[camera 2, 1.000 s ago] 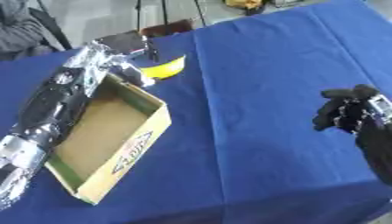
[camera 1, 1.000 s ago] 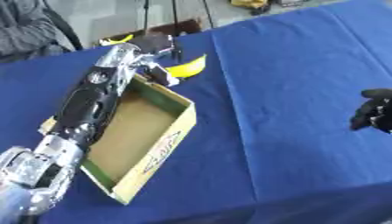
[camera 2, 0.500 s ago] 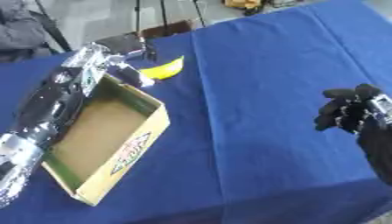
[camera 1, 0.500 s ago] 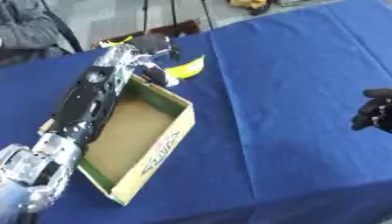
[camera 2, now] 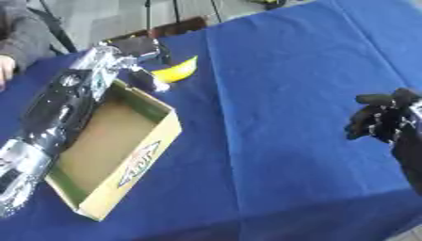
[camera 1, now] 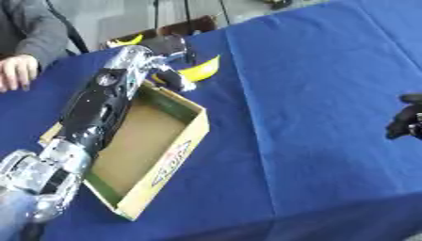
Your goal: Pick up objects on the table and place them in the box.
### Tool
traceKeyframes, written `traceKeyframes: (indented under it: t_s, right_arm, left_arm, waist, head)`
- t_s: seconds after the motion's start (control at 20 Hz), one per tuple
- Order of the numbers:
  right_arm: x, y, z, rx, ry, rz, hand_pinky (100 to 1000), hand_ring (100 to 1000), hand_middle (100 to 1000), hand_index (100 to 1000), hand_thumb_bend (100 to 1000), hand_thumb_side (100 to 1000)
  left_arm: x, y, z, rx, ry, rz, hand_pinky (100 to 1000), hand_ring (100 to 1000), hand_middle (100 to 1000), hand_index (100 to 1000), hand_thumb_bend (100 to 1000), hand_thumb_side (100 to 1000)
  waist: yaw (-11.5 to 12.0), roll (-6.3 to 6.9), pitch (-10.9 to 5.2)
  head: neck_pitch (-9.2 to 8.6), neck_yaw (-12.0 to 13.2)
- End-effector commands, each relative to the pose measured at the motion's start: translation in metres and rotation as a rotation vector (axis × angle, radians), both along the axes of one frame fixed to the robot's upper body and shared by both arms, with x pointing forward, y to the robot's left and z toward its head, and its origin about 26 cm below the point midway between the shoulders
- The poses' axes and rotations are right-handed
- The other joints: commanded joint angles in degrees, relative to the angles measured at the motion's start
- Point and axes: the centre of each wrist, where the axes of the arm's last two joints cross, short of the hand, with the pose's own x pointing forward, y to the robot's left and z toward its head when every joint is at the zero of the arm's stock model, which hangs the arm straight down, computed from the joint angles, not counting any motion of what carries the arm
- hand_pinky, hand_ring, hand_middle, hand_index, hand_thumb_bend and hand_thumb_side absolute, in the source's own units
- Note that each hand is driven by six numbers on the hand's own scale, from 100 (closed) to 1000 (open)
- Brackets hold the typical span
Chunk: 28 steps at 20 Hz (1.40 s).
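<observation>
The curved yellow banana (camera 1: 200, 69) lies on the blue tablecloth (camera 1: 313, 94), just beyond the far corner of the open cardboard box (camera 1: 157, 141). It is outside the box, near its rim. The box shows a bare brown floor with nothing inside. The left hand (camera 1: 161, 59), black and silver, reaches over the far end of the box, and its fingers curl down beside the banana. I cannot tell if they touch the fruit or grip it, because the hand hides that part. The right hand (camera 2: 381, 121), all black, is at the right edge, well apart from the box, with its fingers bent inward and holding nothing.
</observation>
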Motion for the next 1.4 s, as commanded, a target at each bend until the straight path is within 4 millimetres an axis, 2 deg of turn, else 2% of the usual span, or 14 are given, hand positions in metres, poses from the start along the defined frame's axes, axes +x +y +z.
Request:
traceKeyframes:
  t_s: [0.05,0.55,1.0,1.1,1.3,1.4]
  right_arm:
    - [0.001,0.0,0.008,-0.01,-0.029,0.005,562,569,538,763,100,1000]
    - [0.0,0.0,0.008,-0.01,-0.036,0.002,562,569,537,763,100,1000]
    - [0.0,0.0,0.008,-0.008,-0.037,0.001,562,570,536,763,100,1000]
    - [0.0,0.0,0.008,-0.007,-0.038,0.001,562,570,536,763,100,1000]
    - [0.0,-0.001,0.007,-0.007,-0.037,0.0,562,570,536,763,100,1000]
    - [0.0,-0.001,0.007,-0.007,-0.037,0.0,563,570,536,763,100,1000]
  left_arm:
    - [0.0,0.014,0.017,0.011,-0.035,0.036,582,597,617,742,451,585]
    - [-0.001,0.02,0.007,-0.01,0.028,0.083,525,552,589,728,388,633]
    - [-0.001,0.023,0.004,-0.068,0.05,0.137,493,528,580,722,344,620]
    - [-0.001,0.022,0.003,-0.067,0.06,0.144,474,512,560,694,292,557]
    - [-0.001,0.022,0.002,-0.06,0.069,0.147,439,469,502,631,100,338]
    - [-0.002,0.022,0.004,-0.06,0.063,0.145,439,462,491,615,100,291]
  waist:
    - [-0.1,-0.31,-0.46]
    - [0.0,-0.68,0.18]
    - [0.2,-1.07,0.48]
    - [0.2,-1.15,0.56]
    - [0.4,-1.26,0.58]
    - [0.5,-1.32,0.56]
  head:
    - [0.18,0.2]
    - [-0.17,0.2]
    - [-0.36,0.0]
    - [-0.37,-0.1]
    - [-0.33,-0.2]
    - [-0.36,-0.3]
